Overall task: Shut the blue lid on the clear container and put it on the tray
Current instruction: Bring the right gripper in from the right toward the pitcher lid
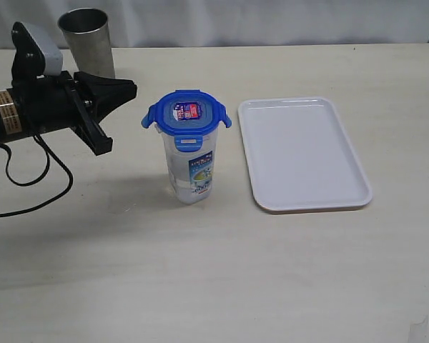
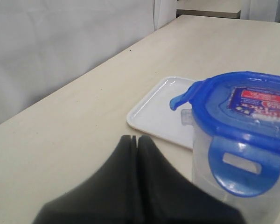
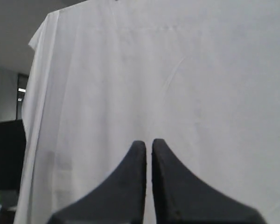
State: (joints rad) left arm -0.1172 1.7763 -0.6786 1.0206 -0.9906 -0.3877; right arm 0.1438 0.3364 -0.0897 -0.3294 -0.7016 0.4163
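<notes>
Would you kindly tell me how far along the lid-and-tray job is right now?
Done: the blue lid sits on the clear container. In hand: nothing; the left gripper is shut and empty beside it, and the lid's side flaps stick out, apparently unlatched. Left: latch them, then move the container from the table onto the tray.

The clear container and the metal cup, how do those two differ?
The clear container is see-through plastic with a printed label; the metal cup is plain opaque grey. The clear container wears the blue lid; the metal cup is open on top. The clear container stands beside the tray; the metal cup stands farther back, away from it. Both stand upright on the table.
</notes>
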